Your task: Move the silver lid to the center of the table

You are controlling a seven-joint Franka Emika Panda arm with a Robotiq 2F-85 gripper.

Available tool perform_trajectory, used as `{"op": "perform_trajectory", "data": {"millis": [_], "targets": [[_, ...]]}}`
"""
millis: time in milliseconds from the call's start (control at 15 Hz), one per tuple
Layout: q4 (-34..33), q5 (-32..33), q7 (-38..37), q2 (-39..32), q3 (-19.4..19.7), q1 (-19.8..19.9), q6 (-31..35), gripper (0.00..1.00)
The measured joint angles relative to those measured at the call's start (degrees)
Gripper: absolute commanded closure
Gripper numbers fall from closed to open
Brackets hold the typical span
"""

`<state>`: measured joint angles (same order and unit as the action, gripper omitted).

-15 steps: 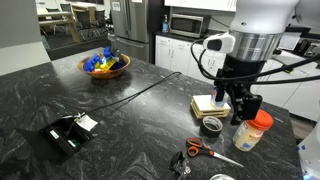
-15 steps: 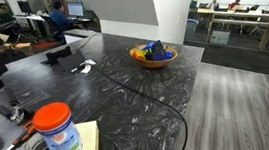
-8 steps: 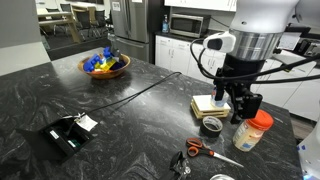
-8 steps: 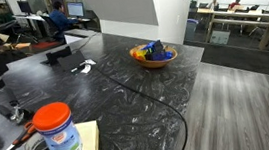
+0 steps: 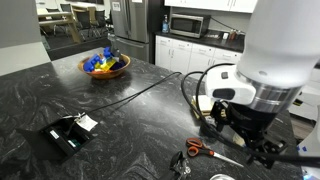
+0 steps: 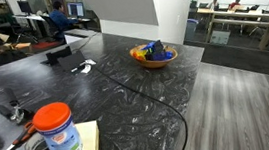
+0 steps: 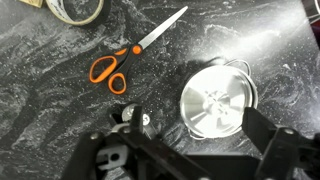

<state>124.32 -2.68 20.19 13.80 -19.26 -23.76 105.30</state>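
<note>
The silver lid [image 7: 215, 100] is a shiny round metal thing lying on the black marbled table [image 7: 40, 110]. In the wrist view it sits between the two dark fingers of my gripper [image 7: 196, 126], which is open and holds nothing. In an exterior view the gripper [image 5: 246, 142] hangs low over the near right part of the table [image 5: 120, 130], and only the lid's rim [image 5: 222, 178] shows at the bottom edge.
Orange-handled scissors [image 7: 115, 65] [image 5: 206, 150] lie beside the lid, with a small metal clip [image 7: 140, 120] by my left finger. A tape roll [image 7: 78, 8], an orange-capped jar [image 6: 58, 131], a bowl [image 5: 105, 65], a black device [image 5: 65, 135] and a cable [image 5: 140, 92] are also on the table.
The arm has swung from above the yellow pad and black ring toward the table's near edge and come down over the silver lid. The gripper stays open.
</note>
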Motion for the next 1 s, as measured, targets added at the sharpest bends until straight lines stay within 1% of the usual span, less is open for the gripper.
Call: {"op": "perform_trajectory", "data": {"millis": [667,867,1000], "targets": [[-0.07,0.05,-0.26,-0.5,0.14,-0.16,0.13,0.0],[0.61,-0.31,2.85,-1.23,0.0,-0.65,3.21,0.0],[1.8,-1.19,6.0,-1.86,-0.09,-1.37,7.52,0.0]]}}
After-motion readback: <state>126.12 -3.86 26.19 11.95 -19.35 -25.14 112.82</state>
